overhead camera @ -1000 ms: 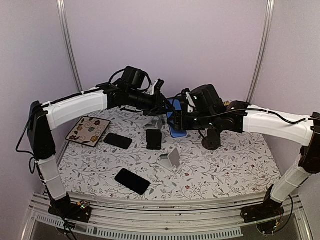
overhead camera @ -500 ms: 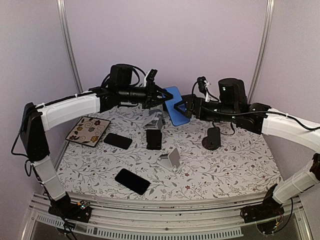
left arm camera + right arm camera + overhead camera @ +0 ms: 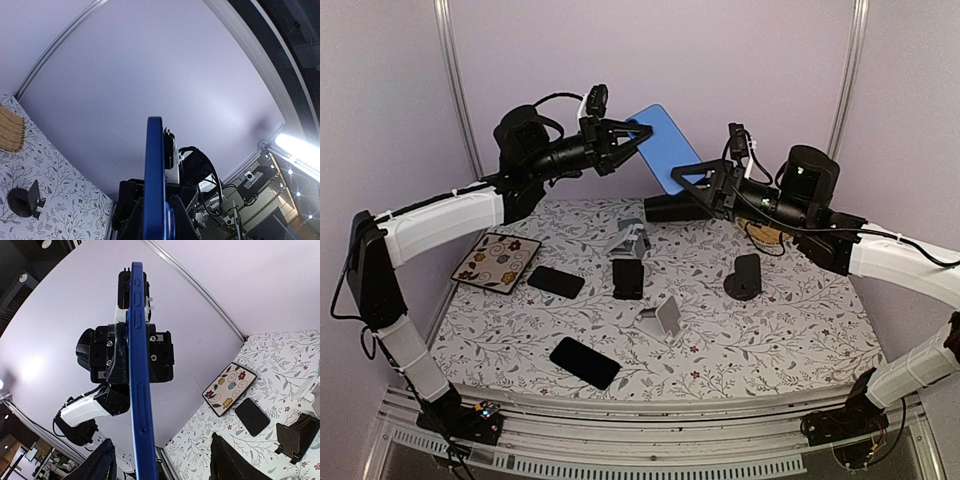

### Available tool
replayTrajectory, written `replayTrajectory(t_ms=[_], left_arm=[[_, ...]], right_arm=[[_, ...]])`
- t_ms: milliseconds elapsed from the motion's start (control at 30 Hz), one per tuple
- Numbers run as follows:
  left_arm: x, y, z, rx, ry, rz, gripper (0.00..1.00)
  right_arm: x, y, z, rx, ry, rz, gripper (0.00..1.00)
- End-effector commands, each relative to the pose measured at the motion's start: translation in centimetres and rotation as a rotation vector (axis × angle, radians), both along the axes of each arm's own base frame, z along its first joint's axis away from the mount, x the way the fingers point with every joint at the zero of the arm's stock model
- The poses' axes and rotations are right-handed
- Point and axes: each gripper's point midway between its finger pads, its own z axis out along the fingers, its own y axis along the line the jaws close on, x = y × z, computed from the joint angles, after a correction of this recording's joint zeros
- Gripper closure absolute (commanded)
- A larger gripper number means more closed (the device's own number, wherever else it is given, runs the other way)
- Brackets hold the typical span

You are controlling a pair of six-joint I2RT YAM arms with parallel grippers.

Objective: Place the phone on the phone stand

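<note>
top view / phone [image 3: 665, 148]: blue, tilted, up in the air between the two grippers. Higher than 0.5 s ago; 1 s ago it was lower still.
top view / left gripper [image 3: 638, 134]: clamped on the phone's upper-left edge. Arm has come up since the earlier frames.
top view / right gripper [image 3: 670, 190]: at the phone's lower-right end, one finger on each side of it. Grip can't be read from here. Also raised.
top view / stands: grey stand [image 3: 632, 240], black stand [image 3: 628, 278], white stand [image 3: 664, 318] and round-base stand [image 3: 744, 276], all on the table well below both grippers. None carries a phone; unmoved.
top view / rest: far black phone [image 3: 556, 282], near black phone [image 3: 585, 362] and floral tile [image 3: 497, 260] lie below the left arm, same spots as before.
left wrist / phone: edge-on, straight ahead, pinched between the left fingers [image 3: 180, 220].
left wrist / beyond: right arm's black body is behind the phone; round-base stand is down-left on the table.
right wrist / phone: edge-on between the right fingers [image 3: 102, 462], with a clear gap on each side, so this hand is released.
right wrist / beyond: left gripper is gripping the phone's far end.
</note>
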Motion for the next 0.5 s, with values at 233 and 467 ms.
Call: replayTrajectory(t_ms=[233, 467], left_arm=[[-2.0, 0.5, 0.9, -0.027, -0.053, -0.021, 0.97], [-0.4, 0.3, -1.4, 0.085, 0.037, 0.055, 0.04]], right_arm=[[0.4, 0.0, 2.7, 0.067, -0.046, -0.017, 0.86], [2.1, -1.6, 2.4, -0.104, -0.108, -0.21, 0.98]])
